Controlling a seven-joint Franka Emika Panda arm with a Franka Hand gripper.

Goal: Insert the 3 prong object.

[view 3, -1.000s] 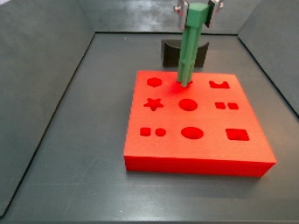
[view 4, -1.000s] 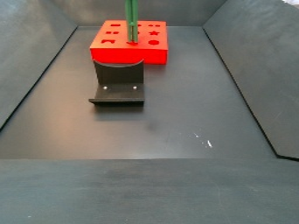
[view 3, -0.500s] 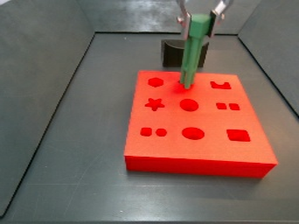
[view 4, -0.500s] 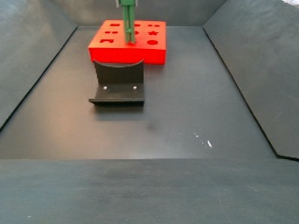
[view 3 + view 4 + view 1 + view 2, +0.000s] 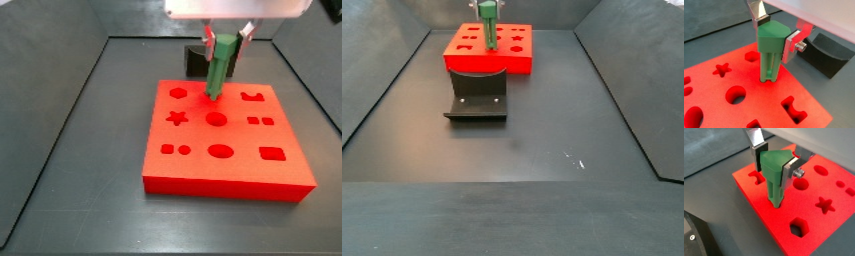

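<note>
The 3 prong object [image 5: 219, 66] is a long bright green piece of thin parallel rods, also seen in a side view [image 5: 485, 24] and in both wrist views [image 5: 769, 52] [image 5: 773, 180]. My gripper [image 5: 229, 36] is shut on its upper end, silver fingers [image 5: 793, 43] [image 5: 790, 166] pressed on both sides. The piece stands almost upright, leaning slightly. Its lower end meets the top of the red block [image 5: 241, 175] in the middle of the back row of holes. How deep it sits in the hole I cannot tell.
The red block [image 5: 513, 62] has several shaped holes: a star [image 5: 175, 118], a circle [image 5: 215, 119], a rectangle [image 5: 271, 153]. The dark fixture [image 5: 477, 98] stands on the floor next to the block, behind it in a side view [image 5: 197, 62]. Grey bin walls surround the floor.
The gripper has come down with the green piece; its body now shows at the top of a side view. The piece's lower end has stayed at the same hole.
</note>
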